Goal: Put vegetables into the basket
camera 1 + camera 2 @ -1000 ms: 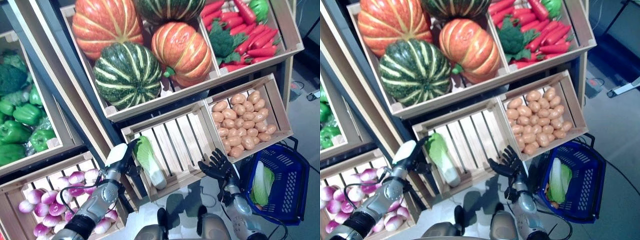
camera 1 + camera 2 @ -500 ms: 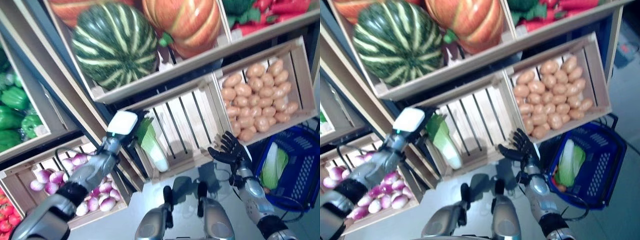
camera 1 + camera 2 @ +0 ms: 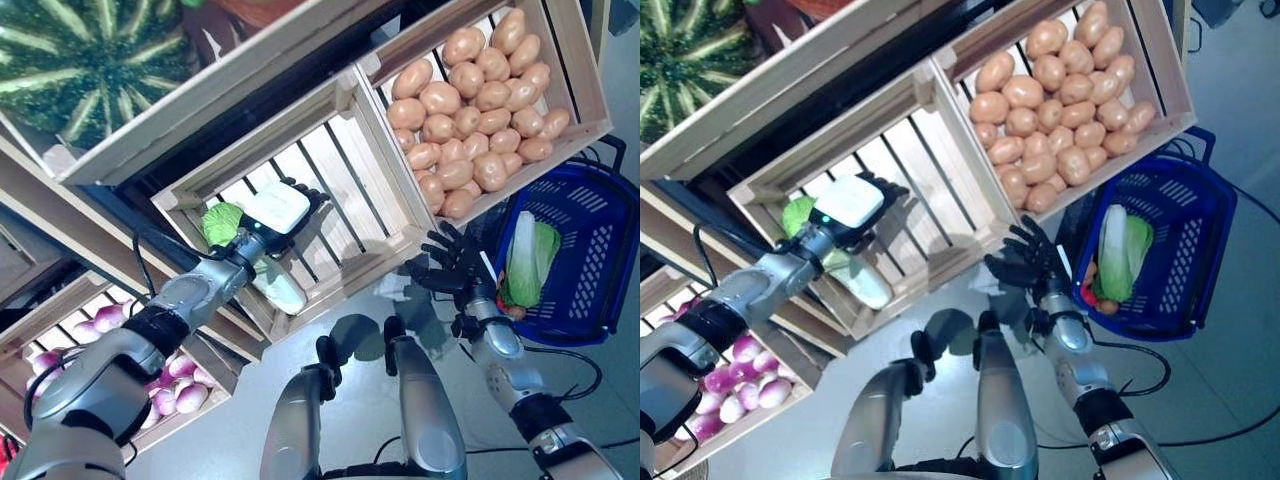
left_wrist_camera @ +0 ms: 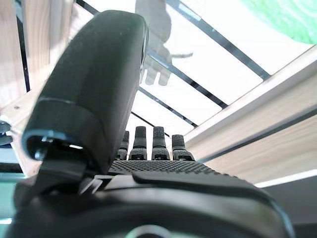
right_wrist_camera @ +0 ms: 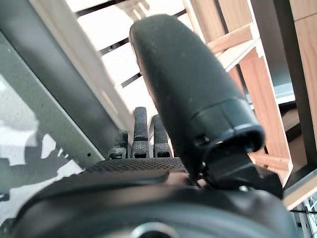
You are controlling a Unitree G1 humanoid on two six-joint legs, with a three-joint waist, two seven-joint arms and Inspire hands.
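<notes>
Fingers [image 3: 305,193] on my left hand [image 3: 275,210] are straight, holding nothing, reaching into the slatted crate [image 3: 368,190] over the cabbage [image 3: 262,270] lying at its front corner, likely lining up a grab. Right hand [image 3: 452,270] hangs splayed and empty below the crate's edge. Blue basket [image 3: 590,262] sits right of it, one cabbage already inside.
</notes>
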